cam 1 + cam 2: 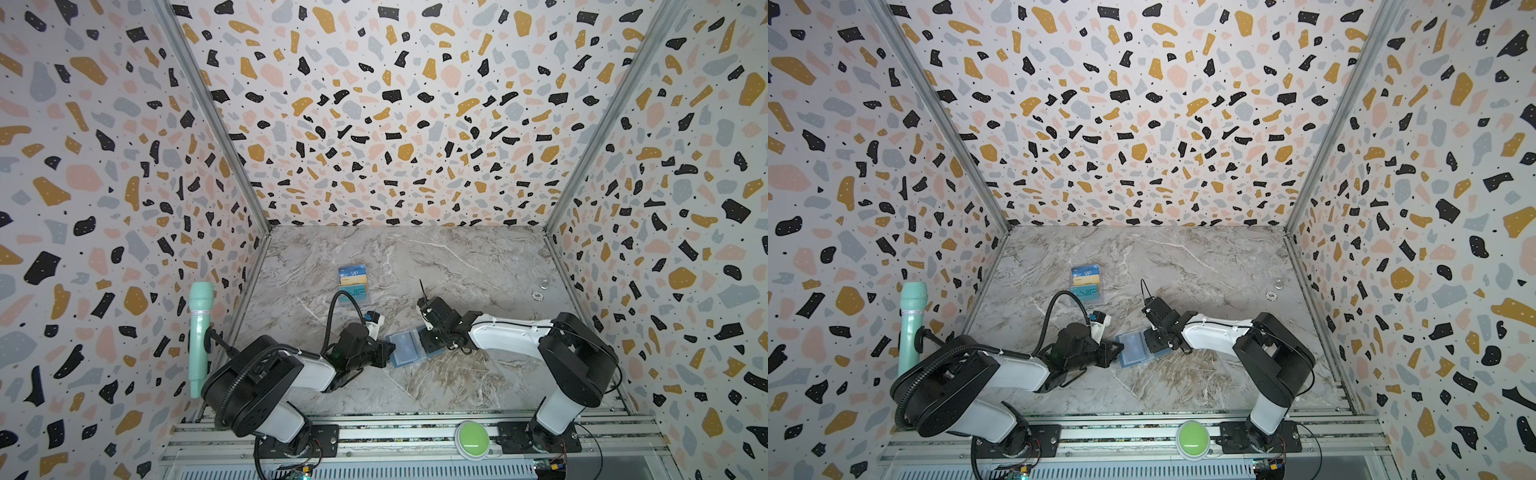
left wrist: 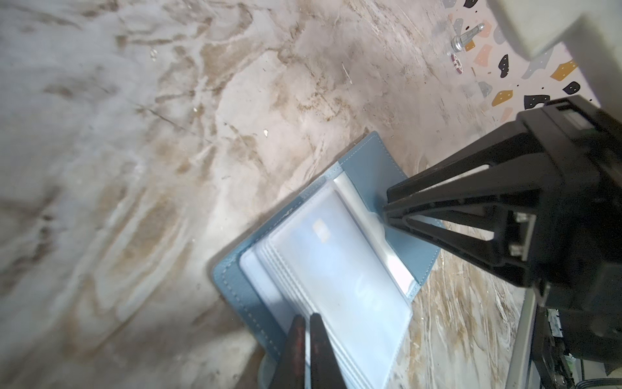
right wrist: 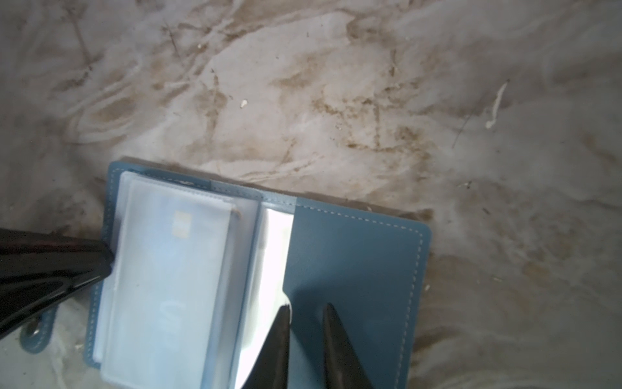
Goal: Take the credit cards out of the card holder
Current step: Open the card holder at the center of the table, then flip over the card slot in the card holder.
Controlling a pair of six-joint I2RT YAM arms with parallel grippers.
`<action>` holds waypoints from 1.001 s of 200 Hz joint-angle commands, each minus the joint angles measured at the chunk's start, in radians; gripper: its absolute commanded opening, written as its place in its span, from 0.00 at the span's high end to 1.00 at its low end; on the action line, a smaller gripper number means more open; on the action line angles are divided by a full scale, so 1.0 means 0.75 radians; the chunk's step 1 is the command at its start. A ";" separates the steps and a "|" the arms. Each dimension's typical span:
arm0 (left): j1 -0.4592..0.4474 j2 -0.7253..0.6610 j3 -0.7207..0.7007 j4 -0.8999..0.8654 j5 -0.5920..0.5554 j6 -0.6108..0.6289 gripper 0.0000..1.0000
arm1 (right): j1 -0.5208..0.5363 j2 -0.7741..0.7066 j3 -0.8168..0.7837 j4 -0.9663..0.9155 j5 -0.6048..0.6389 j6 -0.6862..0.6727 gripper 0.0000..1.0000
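Note:
The card holder (image 1: pixel 405 347) (image 1: pixel 1133 349) lies open on the marble table between my two grippers, dusty-blue cover (image 3: pixel 356 262) down and clear sleeves (image 2: pixel 336 286) up. A pale blue credit card (image 3: pixel 181 225) with a chip shows through the top sleeve. My left gripper (image 2: pixel 307 316) (image 1: pixel 390 353) is shut with its tips at the outer edge of the sleeve stack; whether it pinches a sleeve I cannot tell. My right gripper (image 3: pixel 304 306) (image 1: pixel 424 347) stands slightly open over the bare inner cover, one tip at a sleeve's edge, nothing between its fingers.
A pile of blue and teal VIP cards (image 1: pixel 353 284) lies farther back on the table. Two small round objects (image 1: pixel 537 295) sit near the right wall. A green microphone (image 1: pixel 200 332) hangs on the left wall; a green button (image 1: pixel 473 439) sits on the front rail.

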 commanded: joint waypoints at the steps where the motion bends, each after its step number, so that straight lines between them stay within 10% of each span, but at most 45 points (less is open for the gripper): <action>1: -0.006 -0.010 -0.041 -0.017 -0.020 0.001 0.91 | 0.047 -0.085 0.063 -0.079 0.037 -0.034 0.72; 109: -0.006 -0.045 -0.048 -0.018 -0.020 -0.005 0.92 | 0.188 0.052 0.231 -0.163 0.076 -0.054 0.42; 200: -0.006 -0.061 -0.084 -0.009 -0.035 -0.011 0.95 | 0.234 0.158 0.270 -0.152 0.096 -0.055 0.40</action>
